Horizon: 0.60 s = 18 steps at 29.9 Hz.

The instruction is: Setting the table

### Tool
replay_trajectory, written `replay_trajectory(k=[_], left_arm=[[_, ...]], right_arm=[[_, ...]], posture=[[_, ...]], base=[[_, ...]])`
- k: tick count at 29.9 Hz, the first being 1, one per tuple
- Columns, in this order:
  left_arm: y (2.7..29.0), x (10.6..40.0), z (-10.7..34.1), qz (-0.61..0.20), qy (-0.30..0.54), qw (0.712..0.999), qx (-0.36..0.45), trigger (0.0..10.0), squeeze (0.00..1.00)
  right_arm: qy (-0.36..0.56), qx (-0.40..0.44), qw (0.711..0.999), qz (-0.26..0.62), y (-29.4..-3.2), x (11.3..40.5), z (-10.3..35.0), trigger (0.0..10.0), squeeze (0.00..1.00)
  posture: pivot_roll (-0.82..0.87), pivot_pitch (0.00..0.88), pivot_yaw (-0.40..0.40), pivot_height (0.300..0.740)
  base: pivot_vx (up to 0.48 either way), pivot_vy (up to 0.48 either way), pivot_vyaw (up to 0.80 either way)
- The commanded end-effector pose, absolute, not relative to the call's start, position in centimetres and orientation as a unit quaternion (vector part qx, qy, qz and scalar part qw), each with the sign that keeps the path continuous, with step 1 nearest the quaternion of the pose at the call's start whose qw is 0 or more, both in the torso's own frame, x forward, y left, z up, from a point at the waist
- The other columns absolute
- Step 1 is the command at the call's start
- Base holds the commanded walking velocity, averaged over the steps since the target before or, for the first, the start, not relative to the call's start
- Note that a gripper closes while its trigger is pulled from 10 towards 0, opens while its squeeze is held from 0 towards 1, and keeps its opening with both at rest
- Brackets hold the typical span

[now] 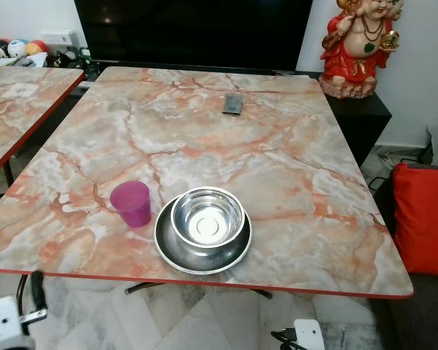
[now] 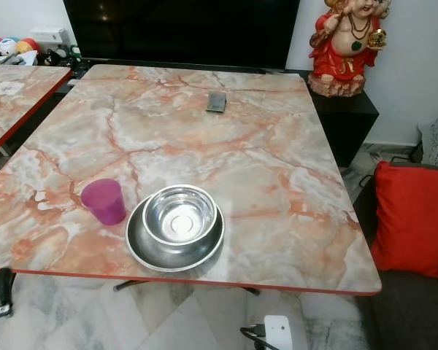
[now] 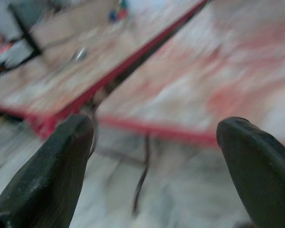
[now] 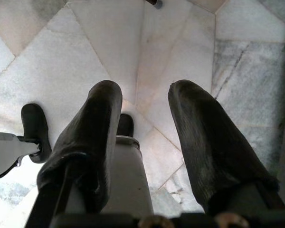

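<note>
While your right arm hangs low, one place on the table is already laid.

You see the round steel bowl (image 1: 207, 217) sitting in the steel plate (image 1: 169, 248), and the purple plastic cup (image 1: 131, 203) just beside, near the marble table's (image 1: 277, 160) front edge. Your left gripper (image 3: 156, 142) is wide open and empty; your right gripper (image 4: 145, 142) is parted and empty, pointing to the floor. I judge that next you must fetch more tableware.

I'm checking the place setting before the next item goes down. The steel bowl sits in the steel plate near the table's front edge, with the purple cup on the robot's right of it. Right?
Not quite: the purple cup stands on the robot's left of the steel plate, as the left eye view shows. The steel bowl does sit in the plate, near the front edge of the table.
</note>
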<state>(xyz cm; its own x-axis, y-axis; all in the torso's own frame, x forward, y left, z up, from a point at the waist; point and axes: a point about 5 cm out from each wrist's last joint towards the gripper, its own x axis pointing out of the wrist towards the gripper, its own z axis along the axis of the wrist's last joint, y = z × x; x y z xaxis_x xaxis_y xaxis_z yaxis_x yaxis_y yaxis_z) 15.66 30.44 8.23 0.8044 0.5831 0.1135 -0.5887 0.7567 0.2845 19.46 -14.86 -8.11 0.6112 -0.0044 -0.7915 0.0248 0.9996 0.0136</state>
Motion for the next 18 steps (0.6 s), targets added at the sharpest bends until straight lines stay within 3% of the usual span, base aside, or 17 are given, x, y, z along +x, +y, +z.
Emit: replay_trajectory(k=[1,4,9,11,18], left_arm=[[32.1,14.1,6.6,0.358,0.048,0.917,0.172,10.0,0.0],[32.6,13.7,5.0,0.367,0.089,0.912,0.162,10.0,0.0],[31.5,14.0,1.0,0.296,0.185,0.926,0.144,10.0,0.0],[30.0,14.4,-1.5,0.229,0.248,0.933,0.125,10.0,0.0],[26.5,16.2,-5.4,0.128,0.342,0.929,0.06,10.0,0.0]], right_arm=[[0.449,0.013,0.893,-0.011,-14.9,18.9,-8.4,10.0,0.0],[0.45,0.013,0.893,-0.012,-14.9,18.9,-8.4,10.0,0.0],[0.451,0.013,0.892,-0.011,-14.8,18.9,-8.4,10.0,0.0],[0.451,0.013,0.892,-0.011,-14.8,18.9,-8.4,10.0,0.0],[0.451,0.013,0.892,-0.014,-14.8,18.9,-8.4,10.0,0.0]], posture=[[0.07,0.102,-0.027,0.74],[0.08,0.104,-0.026,0.74],[0.07,0.109,-0.026,0.74],[0.07,0.107,-0.023,0.74],[0.06,0.108,-0.028,0.74]], base=[[0.0,0.0,0.0],[0.0,0.0,0.0],[0.0,0.0,0.0],[0.0,0.0,0.0],[0.0,0.0,0.0]])
